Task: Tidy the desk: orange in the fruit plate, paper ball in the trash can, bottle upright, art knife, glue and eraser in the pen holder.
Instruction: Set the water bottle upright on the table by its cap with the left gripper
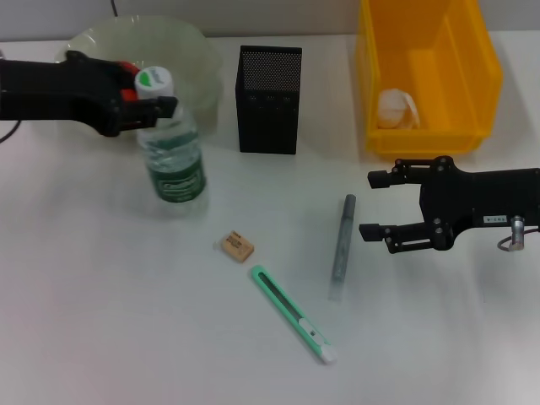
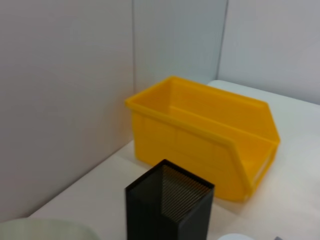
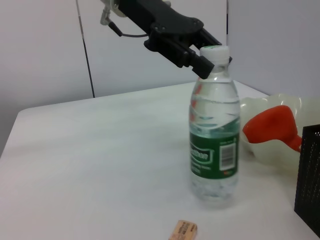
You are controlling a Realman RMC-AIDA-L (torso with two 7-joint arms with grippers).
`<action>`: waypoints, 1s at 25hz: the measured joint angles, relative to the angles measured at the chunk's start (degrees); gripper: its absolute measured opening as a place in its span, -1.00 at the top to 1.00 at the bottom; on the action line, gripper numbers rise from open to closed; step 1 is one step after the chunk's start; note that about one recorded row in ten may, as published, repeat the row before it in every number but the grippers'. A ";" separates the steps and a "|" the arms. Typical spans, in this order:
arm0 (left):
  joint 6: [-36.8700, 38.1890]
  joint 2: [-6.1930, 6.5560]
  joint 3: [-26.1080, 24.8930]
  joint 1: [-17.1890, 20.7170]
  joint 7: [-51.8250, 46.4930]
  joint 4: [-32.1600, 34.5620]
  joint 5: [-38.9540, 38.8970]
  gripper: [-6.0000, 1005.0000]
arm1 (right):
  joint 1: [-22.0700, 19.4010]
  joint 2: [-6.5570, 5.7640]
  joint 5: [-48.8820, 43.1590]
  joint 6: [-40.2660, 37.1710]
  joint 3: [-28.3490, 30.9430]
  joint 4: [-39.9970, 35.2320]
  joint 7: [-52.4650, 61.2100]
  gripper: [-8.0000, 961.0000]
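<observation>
Left gripper [image 1: 156,105] seemingly clenched on the upright bottle [image 1: 173,160] near the surface's far-left edge; eraser [image 1: 237,245], knife [image 1: 292,313], glue [image 1: 342,240] lie mid-surface beside the released right gripper [image 1: 378,205]

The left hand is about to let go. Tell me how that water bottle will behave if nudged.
The bottle stands upright, tall over a narrow base, so a push near the cap would probably tip it. It looks nearly full, so likely heavy for its size and steadier against a low nudge. On its side, its round body would likely roll. The left hand is at its cap.
</observation>
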 joint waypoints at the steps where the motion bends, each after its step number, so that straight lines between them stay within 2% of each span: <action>1: 0.34 0.00 -0.78 0.23 0.26 0.04 -0.08 0.10 | 0.08 0.06 0.00 0.00 0.00 0.07 -0.18 -0.64; 3: 0.74 0.00 -1.58 0.46 0.53 0.05 -0.11 0.10 | 0.13 0.11 0.00 0.00 0.00 0.09 -0.22 -0.64; 6: 2.36 0.08 -5.80 1.43 1.61 0.11 -0.30 0.10 | 0.32 0.21 0.04 0.00 0.01 0.12 -0.26 -0.64; 9: 2.44 0.68 -9.51 2.13 2.57 -0.25 0.03 0.09 | 0.54 0.50 0.05 -0.01 0.00 0.07 -0.31 -0.64; 19: 1.09 2.42 -14.84 3.06 4.32 -3.24 0.44 0.08 | 0.86 0.59 -0.06 0.15 -0.06 0.15 -0.47 -0.64; 25: -0.75 2.93 -15.58 2.84 5.35 -5.89 0.25 0.07 | 0.86 0.59 -0.08 0.18 -0.02 0.29 -0.66 -0.64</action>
